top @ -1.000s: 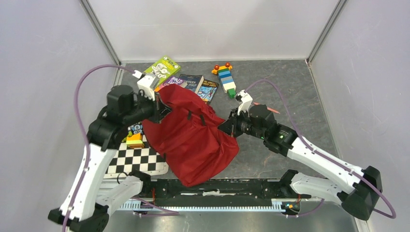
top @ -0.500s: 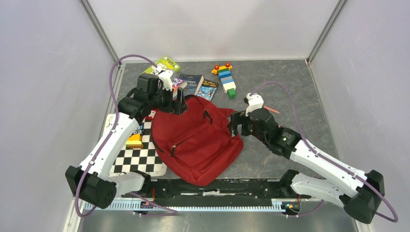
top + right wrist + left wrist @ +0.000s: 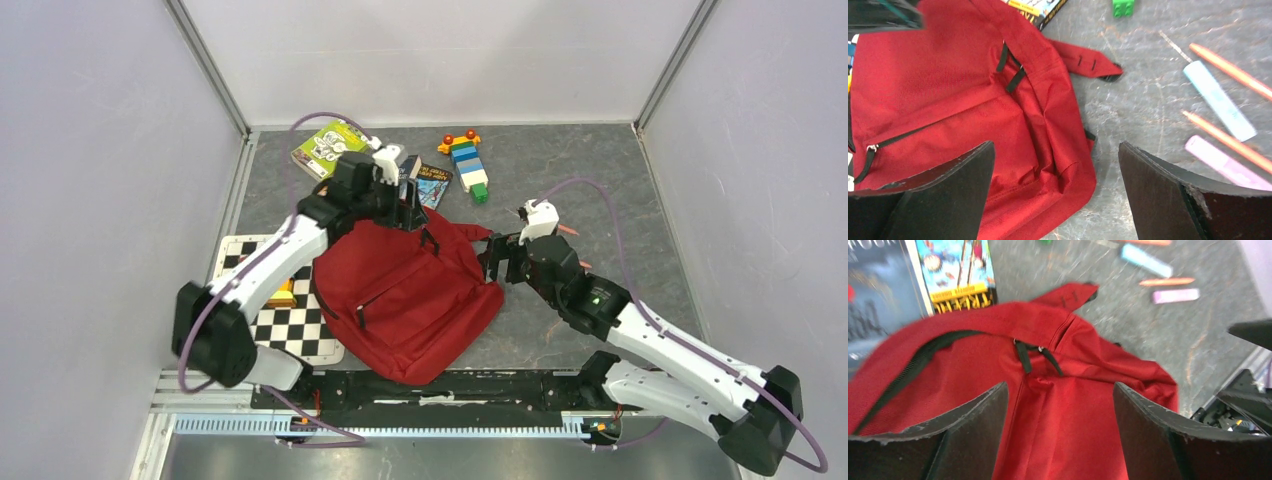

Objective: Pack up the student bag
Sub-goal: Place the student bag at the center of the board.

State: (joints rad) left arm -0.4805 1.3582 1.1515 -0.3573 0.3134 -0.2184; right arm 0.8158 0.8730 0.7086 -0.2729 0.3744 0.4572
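Observation:
The student bag (image 3: 400, 300) is a dark-red backpack lying flat in the middle of the table, its black zippers (image 3: 923, 357) drawn shut. My left gripper (image 3: 410, 212) hovers open over the bag's far top edge. In the left wrist view the bag's red fabric (image 3: 1073, 430) fills the gap between the left gripper's (image 3: 1060, 405) fingers, untouched. My right gripper (image 3: 497, 262) stands open at the bag's right edge. In the right wrist view the bag (image 3: 948, 100) lies left of and below the right gripper (image 3: 1055, 165), which holds nothing.
Behind the bag lie a green book (image 3: 326, 146), two more books (image 3: 425, 185) and a stack of coloured bricks (image 3: 467, 166). A chessboard (image 3: 290, 335) with small bricks (image 3: 283, 293) lies left. Pencils and highlighters (image 3: 1220, 102) lie right of the bag. Walls enclose three sides.
Both grippers held the bag bunched up a second ago, then opened and let it go. It now lies flat. The left arm has swung right, toward the bag's far edge.

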